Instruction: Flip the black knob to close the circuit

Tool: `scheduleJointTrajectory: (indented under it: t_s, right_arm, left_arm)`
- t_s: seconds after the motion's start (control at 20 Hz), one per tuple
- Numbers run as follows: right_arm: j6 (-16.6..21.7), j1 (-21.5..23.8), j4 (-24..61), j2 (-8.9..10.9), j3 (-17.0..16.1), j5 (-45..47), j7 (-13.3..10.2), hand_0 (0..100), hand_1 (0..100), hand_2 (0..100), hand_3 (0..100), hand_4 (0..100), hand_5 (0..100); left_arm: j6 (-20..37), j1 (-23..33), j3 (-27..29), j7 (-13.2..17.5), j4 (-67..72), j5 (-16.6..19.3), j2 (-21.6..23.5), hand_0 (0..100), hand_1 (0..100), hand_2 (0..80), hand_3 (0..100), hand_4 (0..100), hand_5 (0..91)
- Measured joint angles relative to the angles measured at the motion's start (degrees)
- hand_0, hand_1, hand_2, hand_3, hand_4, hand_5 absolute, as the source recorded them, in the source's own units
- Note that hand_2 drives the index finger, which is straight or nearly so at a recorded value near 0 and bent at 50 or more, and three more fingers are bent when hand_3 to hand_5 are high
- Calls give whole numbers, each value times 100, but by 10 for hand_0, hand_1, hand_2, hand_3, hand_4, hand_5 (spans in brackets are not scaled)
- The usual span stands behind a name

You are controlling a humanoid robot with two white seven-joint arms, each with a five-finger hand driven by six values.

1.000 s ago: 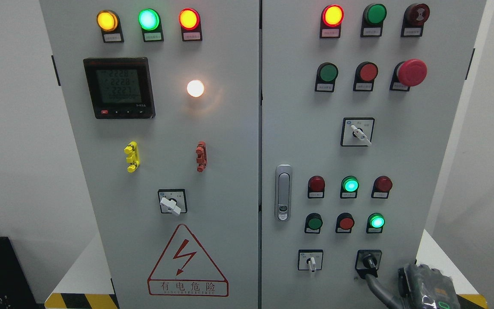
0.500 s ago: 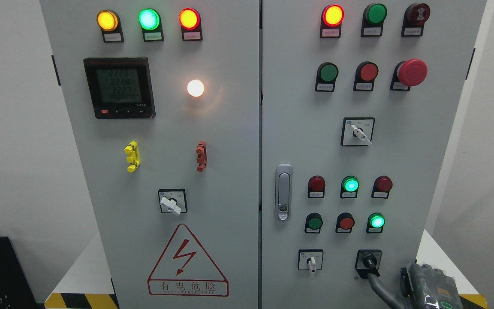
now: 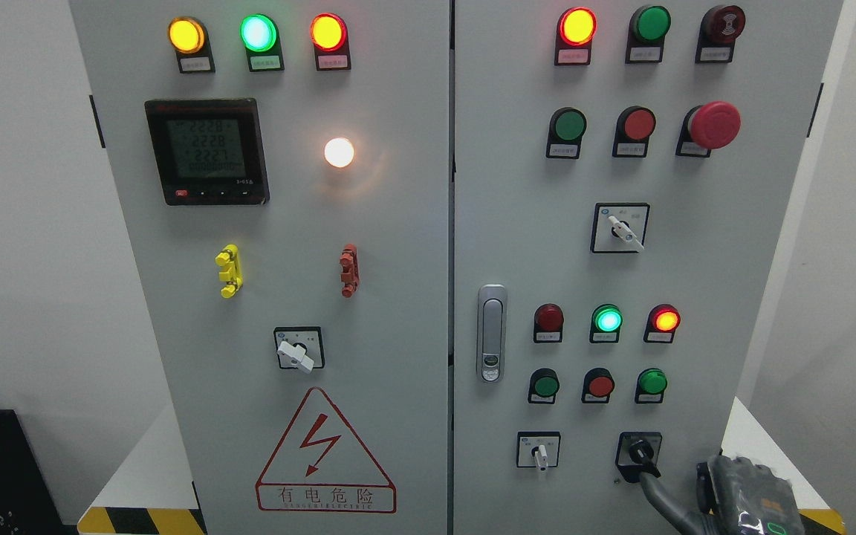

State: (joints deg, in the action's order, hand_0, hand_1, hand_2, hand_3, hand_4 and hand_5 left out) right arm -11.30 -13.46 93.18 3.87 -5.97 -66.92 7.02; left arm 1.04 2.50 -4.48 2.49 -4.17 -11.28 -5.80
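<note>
The black knob (image 3: 640, 450) sits at the lower right of the cabinet (image 3: 695, 260), and the right hand (image 3: 725, 498) reaches up to it from below, one grey finger (image 3: 655, 487) touching the knob's lower edge; whether the remaining fingers are curled or spread cannot be told, since most of the hand is cut off at the frame's bottom. Above the knob, the red lamp (image 3: 665, 319) glows while the green button (image 3: 652, 382) directly above the knob is dark, which suggests the flip is probably done. What likely remains is drawing the hand clear of the knob.
</note>
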Motion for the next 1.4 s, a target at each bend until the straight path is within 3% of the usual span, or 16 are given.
scheduleJointTrajectory:
  t_s: [0.25, 0.7, 0.85, 1.0, 1.05, 1.1, 1.25, 1.35, 1.4]
  right_arm:
    - [18, 27, -19, 1, 62, 2, -170, 0, 197, 946, 1000, 887, 906]
    - [44, 184, -33, -30, 337, 46, -401, 0, 175, 936, 1000, 887, 908]
    - [83, 271, 25, -41, 355, 332, -626, 0, 126, 856, 1000, 882, 889]
    - [204, 442, 175, -50, 340, 903, -757, 0, 129, 740, 1000, 810, 780]
    - [306, 522, 247, -54, 324, 1100, -800, 0, 131, 686, 952, 765, 715]
    - [392, 603, 319, -73, 300, 1320, -842, 0, 134, 576, 850, 654, 577]
    - [753, 903, 586, -161, 199, 2122, -862, 0, 132, 291, 467, 390, 218]
    - [938, 1108, 779, -231, 119, 3000, -577, 0, 129, 125, 266, 201, 34]
    - [988, 1222, 883, -266, 67, 3441, -393, 0, 113, 64, 183, 112, 0]
  left_arm:
    - [0, 0, 0, 0, 0, 0, 0, 120, 556, 0, 0, 0, 0]
    - [0, 0, 0, 0, -1, -1, 0, 120, 556, 0, 0, 0, 0]
    - [0, 0, 0, 0, 0, 0, 0, 120, 556, 0, 0, 0, 0]
    - [0, 0, 0, 0, -1, 1, 0, 120, 556, 0, 0, 0, 0]
    - [0, 0, 0, 0, -1, 1, 0, 120, 556, 0, 0, 0, 0]
    - [0, 0, 0, 0, -1, 2, 0, 120, 556, 0, 0, 0, 0]
    - [0, 1, 0, 0, -1, 3, 0, 120, 556, 0, 0, 0, 0]
    - [0, 2, 0, 0, -1, 4, 0, 120, 556, 0, 0, 0, 0]
    - [0, 2, 0, 0, -1, 5, 0, 120, 556, 0, 0, 0, 0]
